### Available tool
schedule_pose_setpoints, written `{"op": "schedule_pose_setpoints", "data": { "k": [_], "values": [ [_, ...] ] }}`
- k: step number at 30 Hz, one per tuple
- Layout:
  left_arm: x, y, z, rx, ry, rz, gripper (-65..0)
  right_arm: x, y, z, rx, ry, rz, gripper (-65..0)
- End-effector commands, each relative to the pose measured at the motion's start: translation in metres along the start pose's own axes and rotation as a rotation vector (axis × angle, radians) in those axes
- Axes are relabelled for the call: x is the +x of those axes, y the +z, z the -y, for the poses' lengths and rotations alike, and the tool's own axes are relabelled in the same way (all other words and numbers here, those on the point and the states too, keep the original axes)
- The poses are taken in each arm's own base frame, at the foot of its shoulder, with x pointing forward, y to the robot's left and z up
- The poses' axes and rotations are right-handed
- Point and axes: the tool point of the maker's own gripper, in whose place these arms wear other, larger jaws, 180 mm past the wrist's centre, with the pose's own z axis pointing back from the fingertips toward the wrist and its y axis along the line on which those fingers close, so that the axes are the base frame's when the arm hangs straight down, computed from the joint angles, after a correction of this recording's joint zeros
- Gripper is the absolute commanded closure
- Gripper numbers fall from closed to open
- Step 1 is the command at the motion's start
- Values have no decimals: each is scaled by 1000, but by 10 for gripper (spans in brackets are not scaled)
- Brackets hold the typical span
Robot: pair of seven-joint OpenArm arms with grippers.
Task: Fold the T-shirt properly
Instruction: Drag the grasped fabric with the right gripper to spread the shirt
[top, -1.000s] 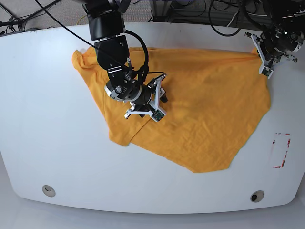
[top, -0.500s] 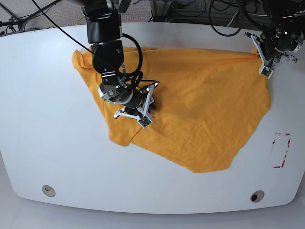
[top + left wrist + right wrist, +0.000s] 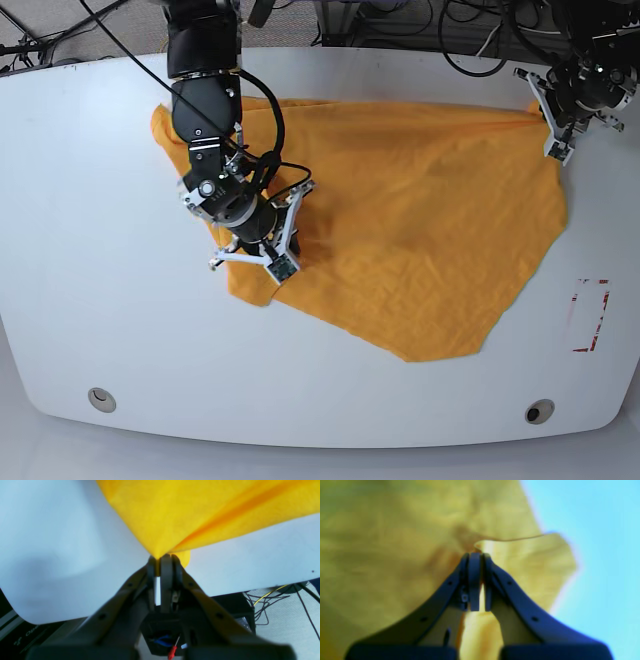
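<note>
Your left gripper [image 3: 160, 561]: jaws pressed together, pinching corner of T-shirt [image 3: 420, 220], cloth fanning away ahead of fingertips over white table [image 3: 90, 250]. Same gripper sits at table's far edge in base view, shirt spreading out from it. Your right gripper [image 3: 476, 556]: jaws closed on small raised fold of shirt, cloth under and on both sides of fingers [image 3: 475, 580], table just beyond shirt edge on one side. Wrist picture blurred. Cables [image 3: 272, 600] hang past table edge.
</note>
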Motion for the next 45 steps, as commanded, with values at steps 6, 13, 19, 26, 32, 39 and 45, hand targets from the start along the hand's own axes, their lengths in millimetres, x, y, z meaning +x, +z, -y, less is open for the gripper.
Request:
{"op": "schedule_pose_setpoints", "data": {
  "k": [6, 13, 19, 26, 32, 39, 45],
  "values": [
    [-1, 0, -6, 11, -2, -4, 0, 13, 52, 116, -263, 27, 35, 0],
    [-1, 0, -6, 11, -2, -4, 0, -5, 68, 180, -361, 34, -41, 0],
    [-1, 0, -6, 10, -1, -4, 0, -14, 75, 230, -411, 29, -99, 0],
    [-3, -1, -5, 9, -2, -8, 0, -20, 89, 278, -467, 27, -106, 0],
    [-3, -1, -4, 7, -1, -9, 0, -21, 91, 309, -484, -14, -63, -8],
    [-2, 0, -5, 7, -1, -6, 0, -32, 89, 316, -505, -6, -110, -249],
    [0, 0, -5, 9, -1, -2, -3, -42, 103, 303, -537, -46, -56, -422]
  ]
}}
